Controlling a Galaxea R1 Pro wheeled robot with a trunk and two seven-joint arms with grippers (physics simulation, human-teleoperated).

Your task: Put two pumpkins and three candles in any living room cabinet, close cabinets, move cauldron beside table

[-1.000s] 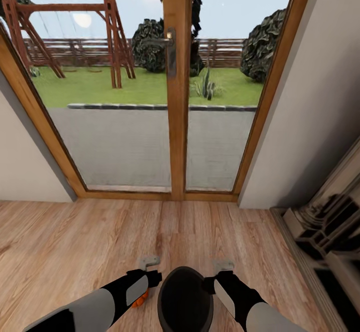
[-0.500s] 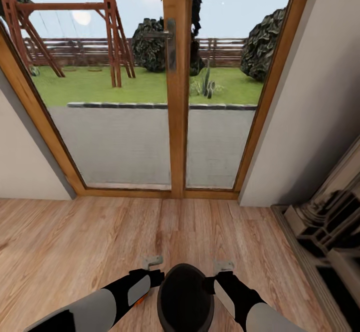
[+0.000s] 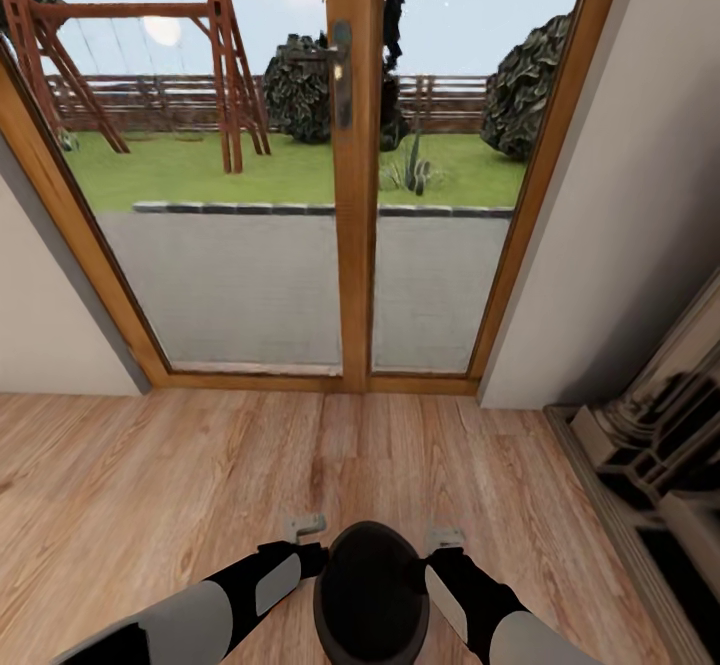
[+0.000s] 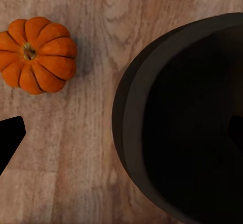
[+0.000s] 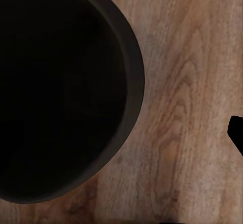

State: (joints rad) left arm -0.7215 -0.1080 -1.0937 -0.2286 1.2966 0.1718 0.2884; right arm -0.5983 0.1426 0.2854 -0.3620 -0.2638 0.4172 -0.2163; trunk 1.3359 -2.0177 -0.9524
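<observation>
You're in a home's living room: wood-plank floor (image 3: 200,465), a timber-framed glass patio door (image 3: 345,175) at 12 o'clock, and a garden swing set (image 3: 140,75) outside at 11.

Head view faces glass door (image 3: 345,195); wrist views close above cauldron (image 4: 187,118).

- Cauldron (image 3: 370,595): round, black, wide-rimmed, upright with its dark mouth facing up; whether it rests on the wood floor is unclear.
- 1 pumpkin (image 4: 38,54): bright orange, ribbed, stem up, on the floor near the cauldron, apart.

Both arms forward, low, left arm (image 3: 215,610) and right arm (image 3: 480,610) angled inward to the cauldron.
</observation>
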